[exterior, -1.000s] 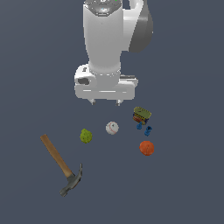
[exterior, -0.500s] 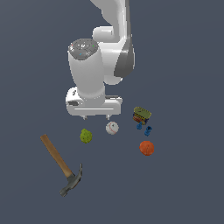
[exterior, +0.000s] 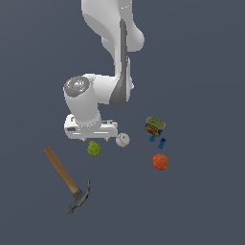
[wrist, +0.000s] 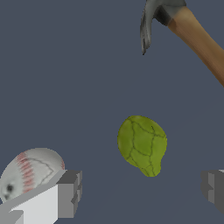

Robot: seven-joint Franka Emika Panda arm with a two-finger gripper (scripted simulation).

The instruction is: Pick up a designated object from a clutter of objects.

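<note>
The designated object is a small yellow-green lumpy ball (exterior: 94,149) lying on the dark floor; the wrist view shows it (wrist: 142,145) between and beyond my fingertips. My gripper (wrist: 141,192) is open and empty, with wide-set jaws. In the exterior view the hand (exterior: 91,130) hovers just above the ball and hides all but the fingertips. The white baseball (exterior: 122,140) lies close to the exterior view's right of the ball, and in the wrist view (wrist: 28,170) it sits beside one finger (wrist: 69,193).
A wooden-handled hammer (exterior: 65,178) lies toward the exterior view's lower left; its head shows in the wrist view (wrist: 154,17). An orange ball (exterior: 160,161), an olive-topped block (exterior: 155,126) and tiny blue pieces (exterior: 161,142) lie to the exterior view's right.
The arm has swung toward the exterior view's left and come down, so the hand now sits just above the yellow-green ball. The objects have not moved.
</note>
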